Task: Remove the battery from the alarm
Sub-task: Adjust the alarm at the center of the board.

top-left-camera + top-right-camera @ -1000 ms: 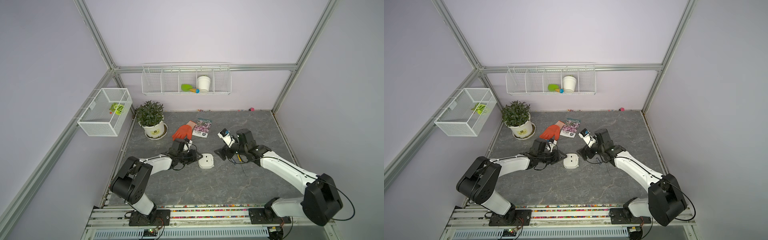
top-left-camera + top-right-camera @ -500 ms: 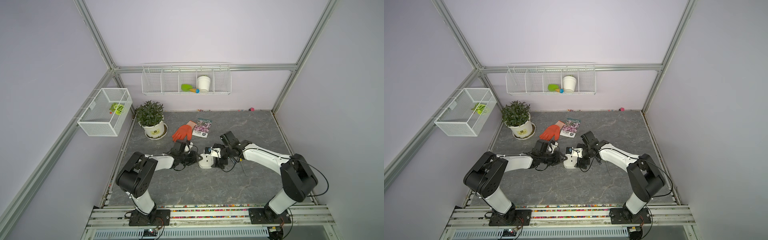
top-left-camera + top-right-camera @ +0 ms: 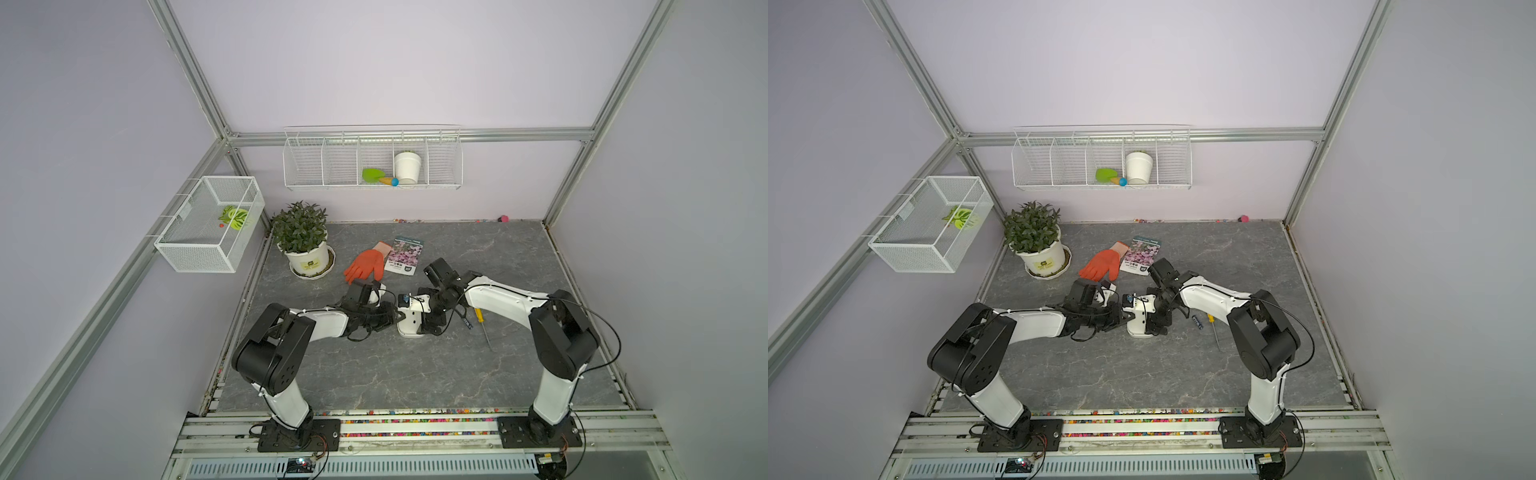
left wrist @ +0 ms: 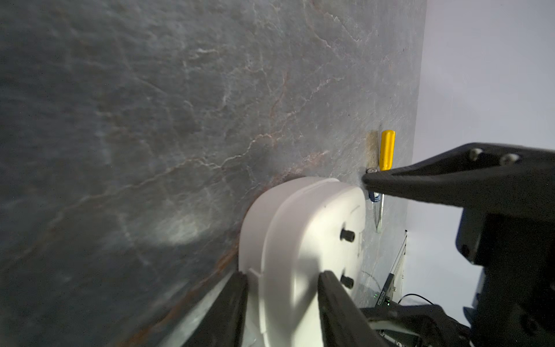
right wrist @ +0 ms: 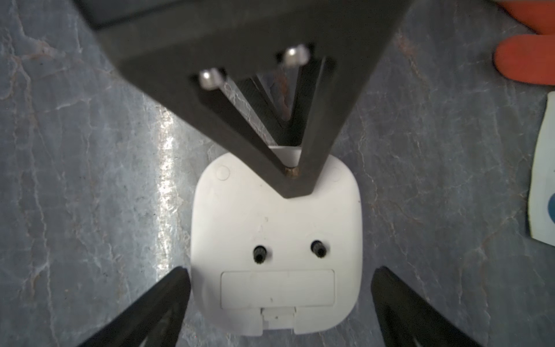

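Right arm has swung in from the right since a second ago and now hangs over the alarm. Screwdriver lies nearest, right of centre. Battery rests on the table just beside its yellow handle, apart from the alarm. Mid-table: left gripper pinches the alarm's left edge, front and back. Right gripper is spread wide, fingers straddling the alarm's white back, holding nothing. Orange glove lies farther back.

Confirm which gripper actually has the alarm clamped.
The left gripper: its fingers pinch the alarm at its rim, front and back. The right gripper is open, fingers spread wide either side of it.
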Tool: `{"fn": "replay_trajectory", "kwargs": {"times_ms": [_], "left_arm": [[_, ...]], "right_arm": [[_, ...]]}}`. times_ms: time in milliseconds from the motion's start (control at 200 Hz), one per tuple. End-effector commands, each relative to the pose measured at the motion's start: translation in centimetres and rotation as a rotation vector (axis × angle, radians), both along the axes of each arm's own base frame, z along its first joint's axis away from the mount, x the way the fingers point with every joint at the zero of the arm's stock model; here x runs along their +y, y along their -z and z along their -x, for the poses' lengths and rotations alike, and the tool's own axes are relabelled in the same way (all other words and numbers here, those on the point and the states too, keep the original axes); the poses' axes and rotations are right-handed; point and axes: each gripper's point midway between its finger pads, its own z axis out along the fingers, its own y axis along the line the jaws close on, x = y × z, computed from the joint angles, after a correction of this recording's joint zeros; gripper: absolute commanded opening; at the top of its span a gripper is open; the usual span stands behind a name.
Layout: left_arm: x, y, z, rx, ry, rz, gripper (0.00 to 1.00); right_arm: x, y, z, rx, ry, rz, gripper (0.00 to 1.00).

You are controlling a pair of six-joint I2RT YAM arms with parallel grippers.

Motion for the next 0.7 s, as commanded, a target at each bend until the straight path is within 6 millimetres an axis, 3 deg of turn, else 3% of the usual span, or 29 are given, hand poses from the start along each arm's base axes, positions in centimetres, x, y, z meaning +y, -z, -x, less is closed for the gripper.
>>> {"fn": "replay_trajectory", "kwargs": {"times_ms": [0,200,355,470,585,695], "left_arm": [[-0.3,-0.1,-0.5,-0.013,0.009,0.005,0.44],[-0.3,-0.2,-0.6,-0.014,0.006,0.007,0.45],[0.0,-0.6,-0.5,-0.024,-0.007,0.003,0.54],[0.8,-1.7,-0.4,-0.043,-0.040,0.015,0.67],[2.3,-3.3,-0.4,-0.074,-0.099,0.076,0.82],[3.1,-5.3,0.1,-0.104,-0.113,0.161,0.89]], "right_arm": [[-0.2,0.9,0.5,0.043,-0.007,0.043,0.98],[-0.4,2.0,0.7,0.067,-0.013,0.093,0.98],[-0.3,2.4,0.6,0.063,0.004,0.116,0.94],[0.1,1.2,-0.1,0.023,0.027,0.074,0.85],[0.7,-1.0,-0.6,-0.023,0.058,-0.013,0.82],[0.7,-3.1,-1.1,-0.056,0.092,-0.092,0.80]]}}
